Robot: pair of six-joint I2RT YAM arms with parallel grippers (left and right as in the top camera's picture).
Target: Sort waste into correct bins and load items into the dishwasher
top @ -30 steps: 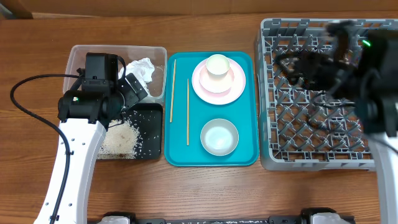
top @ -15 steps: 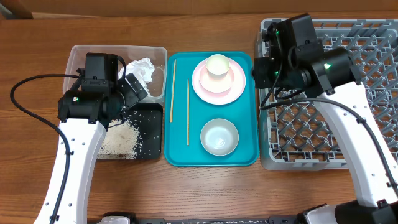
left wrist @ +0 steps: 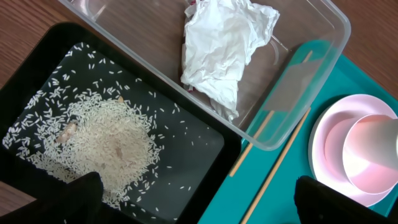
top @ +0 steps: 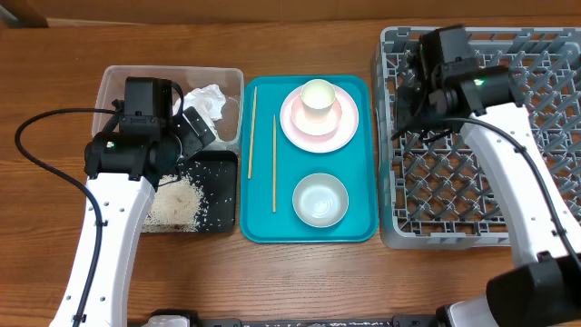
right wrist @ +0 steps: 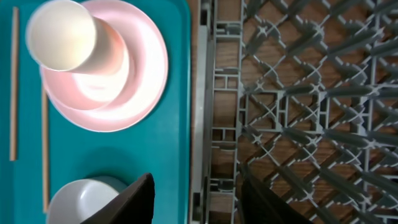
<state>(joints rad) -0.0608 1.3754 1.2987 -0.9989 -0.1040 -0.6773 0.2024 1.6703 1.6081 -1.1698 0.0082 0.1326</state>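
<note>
My left gripper (top: 192, 132) (left wrist: 202, 208) hangs wide open and empty over the bins, where the clear tub (top: 113, 86) meets the black tray (top: 222, 213). A crumpled white tissue (top: 207, 100) (left wrist: 224, 46) lies in the tub. Loose rice (top: 182, 200) (left wrist: 106, 140) is piled in the black tray. My right gripper (top: 406, 113) (right wrist: 199, 205) is open with nothing between its fingers, over the left wall of the grey dish rack (top: 472, 232) (right wrist: 208, 93). On the teal tray sit a pink plate (top: 343, 123) (right wrist: 146, 81) with a cup (top: 318, 94) (right wrist: 62, 34) on it, a bowl (top: 320, 200) (right wrist: 81, 199) and two chopsticks (top: 274, 163) (right wrist: 45, 149).
The teal tray (top: 363, 227) lies between the bins and the rack, all close together on a wooden table (top: 300, 282). The left arm's black cable (top: 36, 154) loops over the table at the left. The rack's upright pegs (right wrist: 311, 124) stand under my right arm.
The right arm swung left from the rack's upper right toward the tray, then drew back a little over the rack's left wall. The left arm has not moved.
</note>
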